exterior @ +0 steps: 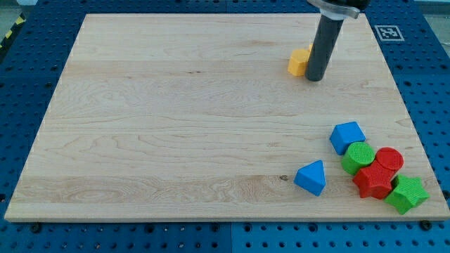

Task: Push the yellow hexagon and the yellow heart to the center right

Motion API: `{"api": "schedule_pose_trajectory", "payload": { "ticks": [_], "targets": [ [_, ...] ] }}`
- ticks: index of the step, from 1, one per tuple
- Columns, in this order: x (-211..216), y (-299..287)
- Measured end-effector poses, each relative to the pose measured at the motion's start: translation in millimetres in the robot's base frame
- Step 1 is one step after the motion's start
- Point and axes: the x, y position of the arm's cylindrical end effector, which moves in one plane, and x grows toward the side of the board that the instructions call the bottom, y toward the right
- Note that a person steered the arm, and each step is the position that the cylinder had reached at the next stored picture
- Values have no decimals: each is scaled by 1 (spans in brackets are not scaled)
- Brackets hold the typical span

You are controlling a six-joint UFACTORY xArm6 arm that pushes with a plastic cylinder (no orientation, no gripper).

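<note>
My tip (316, 78) rests on the desk (176, 126) near the view's top right, touching the right side of a yellow block (299, 62). The rod hides part of that block, so I cannot tell whether it is the hexagon or the heart, and only a bit of the other yellow block shows. There is no gripper, just the rod. Blue, green and red blocks cluster at the bottom right.
</note>
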Motion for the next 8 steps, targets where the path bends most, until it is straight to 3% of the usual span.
{"api": "schedule_pose_trajectory", "payload": {
  "ticks": [1, 2, 3, 5, 8],
  "targets": [
    [19, -24],
    [4, -74],
    [-20, -77],
    [-32, 8],
    [-6, 31]
  ]
}}
